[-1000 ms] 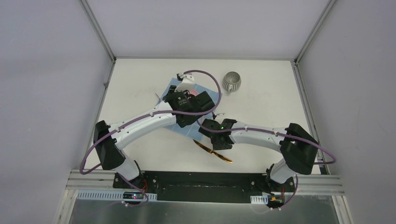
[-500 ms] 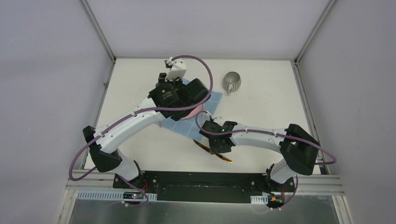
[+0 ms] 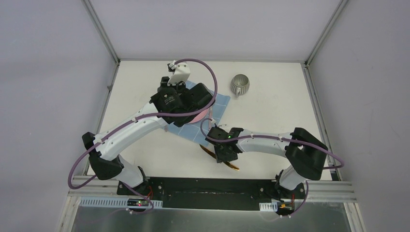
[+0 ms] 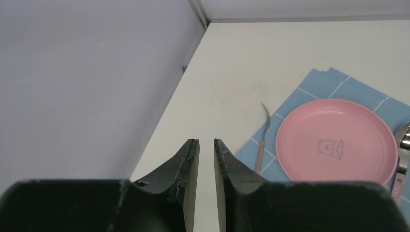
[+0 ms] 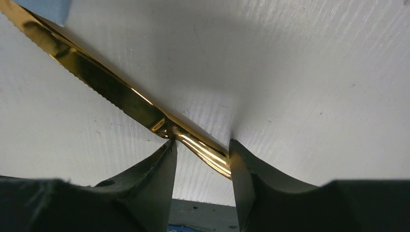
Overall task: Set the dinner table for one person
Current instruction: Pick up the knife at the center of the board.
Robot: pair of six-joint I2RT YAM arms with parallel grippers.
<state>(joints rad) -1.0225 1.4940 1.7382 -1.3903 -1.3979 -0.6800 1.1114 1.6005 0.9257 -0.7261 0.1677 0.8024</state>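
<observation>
Presently the gold knife (image 5: pixel 111 92) is seen lying flat on the dinner table (image 3: pixel 270 106), just off the near corner of the blue cloth (image 4: pixel 314 84).

- Right gripper (image 5: pixel 202 147): lowered onto the tabletop, jaws spread, one pad on each side of the knife where blade meets handle. Both pads look to be at or almost at the metal; a firm pinch is not shown.
- Long axis of knife: runs diagonally from the cloth corner toward the near edge of the table. It crosses the jaw gap at a slant, not squarely. The serrated blade extends away toward the cloth; the handle passes back under the wrist.
- Left gripper (image 4: pixel 205 142): held high over the far-left part of the table, jaws drawn almost together with a thin slit between, nothing held.
- Setting so far: pink plate (image 4: pixel 337 140) on the cloth, fork (image 4: pixel 263 140) along its left, spoon (image 4: pixel 403 135) at its right edge, grey cup (image 3: pixel 240 84) well apart on the far right.

Judgement: the right arm is much the nearer to the knife and the grasp is in hand. Because of the slant, the knife may be twisted on closing unless the wrist is squared to the handle.
</observation>
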